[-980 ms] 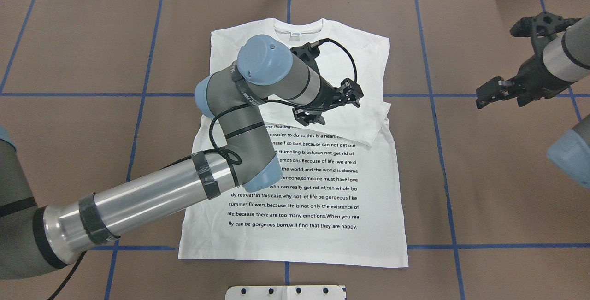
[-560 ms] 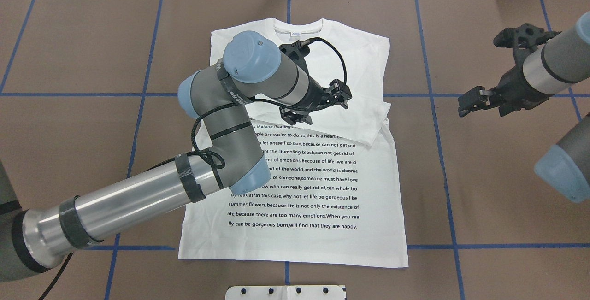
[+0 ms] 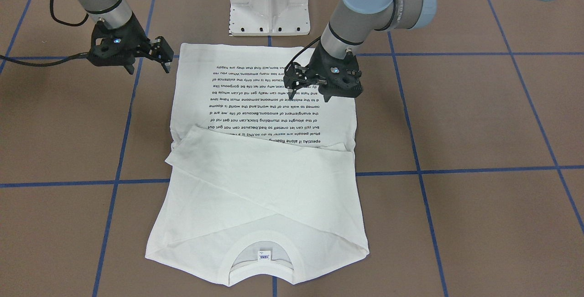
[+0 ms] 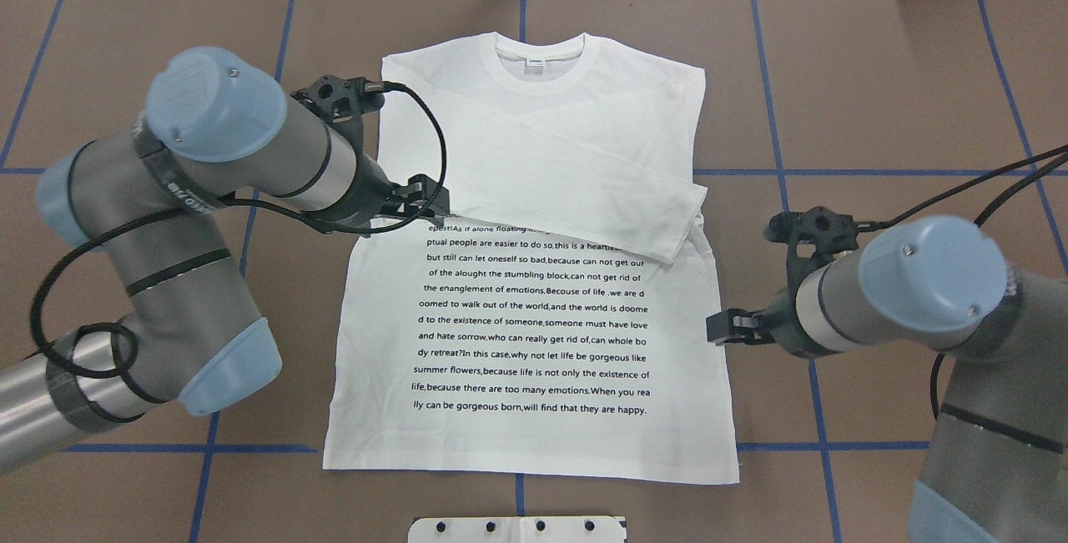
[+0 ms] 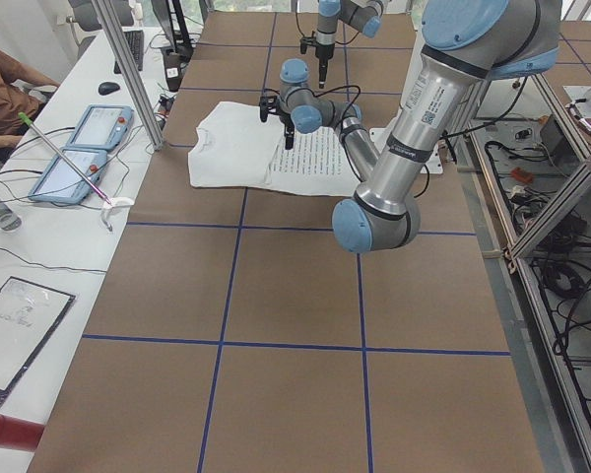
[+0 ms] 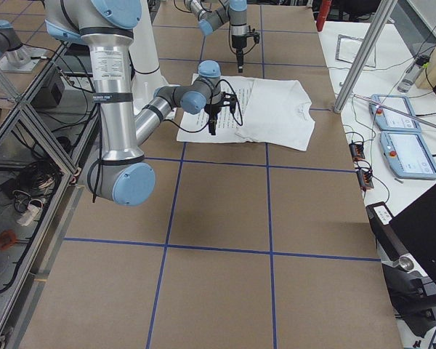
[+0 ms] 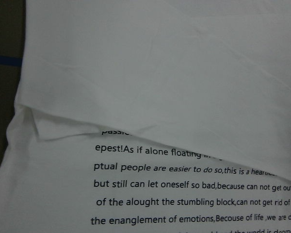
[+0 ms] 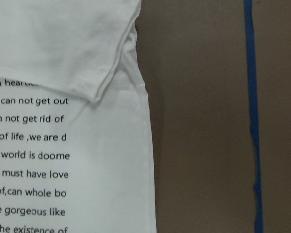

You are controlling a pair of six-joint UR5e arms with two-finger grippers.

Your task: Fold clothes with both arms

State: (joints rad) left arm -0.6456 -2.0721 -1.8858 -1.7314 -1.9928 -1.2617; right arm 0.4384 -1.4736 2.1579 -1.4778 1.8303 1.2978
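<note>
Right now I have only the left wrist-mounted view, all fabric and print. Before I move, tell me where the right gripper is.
Observer: The right gripper hangs at the T-shirt's right side edge, below the folded sleeve cuff, gripping nothing.
Operator: Give me the left gripper's place too.
Observer: The left gripper is over the shirt's opposite edge, where the sleeve fold meets the printed text. It is empty as well.
Operator: Report the hem.
Observer: The hem lies flat and unfolded at the robot's end, just short of the white pedestal base.
</note>
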